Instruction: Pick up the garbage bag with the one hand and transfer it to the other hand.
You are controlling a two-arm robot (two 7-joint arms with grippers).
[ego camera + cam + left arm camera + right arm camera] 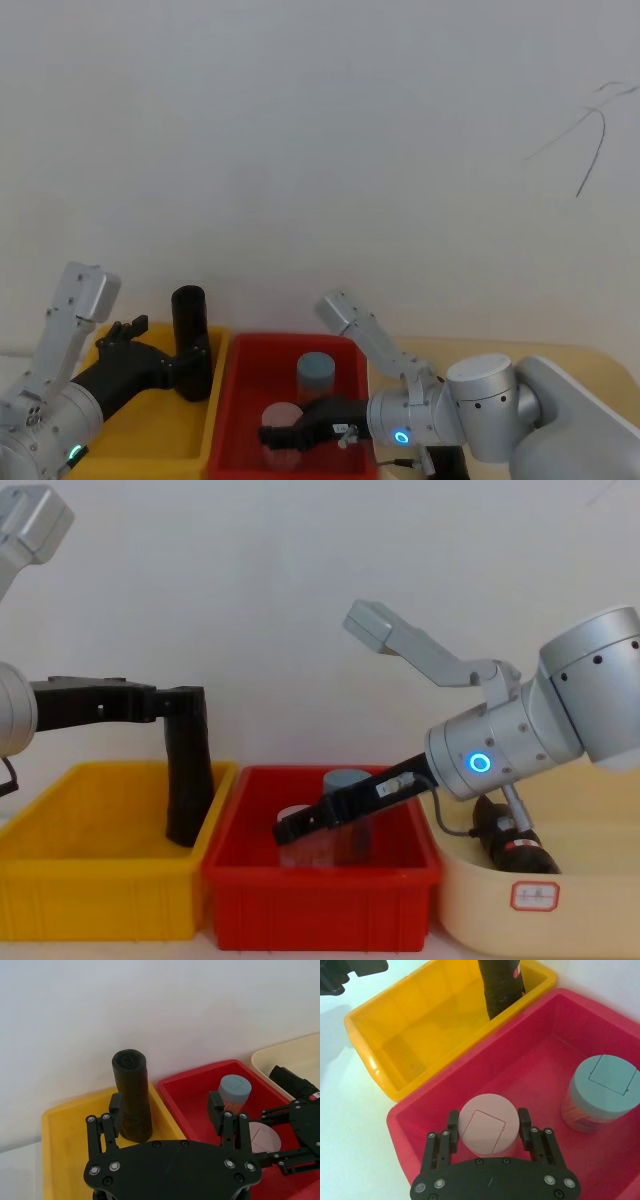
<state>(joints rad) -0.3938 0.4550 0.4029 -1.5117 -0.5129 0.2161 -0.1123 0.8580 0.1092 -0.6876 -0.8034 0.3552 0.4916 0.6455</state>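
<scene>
The garbage bag [188, 310] [185, 780] is a thick black roll standing upright at the right end of the yellow bin [100, 880], leaning on its wall. A bit of red label shows on the garbage bag [502, 985] in the right wrist view. My left gripper [193, 372] [190, 702], on the green-ringed arm, reaches across level with the roll's upper part. It is open [166, 1105], and one finger [116, 1105] lies against the roll [131, 1090]. My right gripper [268, 437] [283, 832], on the blue-ringed arm, hangs in the red bin [320, 900], closed on a pink-lidded jar [485, 1135].
A blue-lidded jar [316, 368] [602, 1085] stands farther back in the red bin. To the right, a cream bin [560, 900] holds another black roll [505, 842] lying down, with a red-and-white label. A white wall runs close behind the bins.
</scene>
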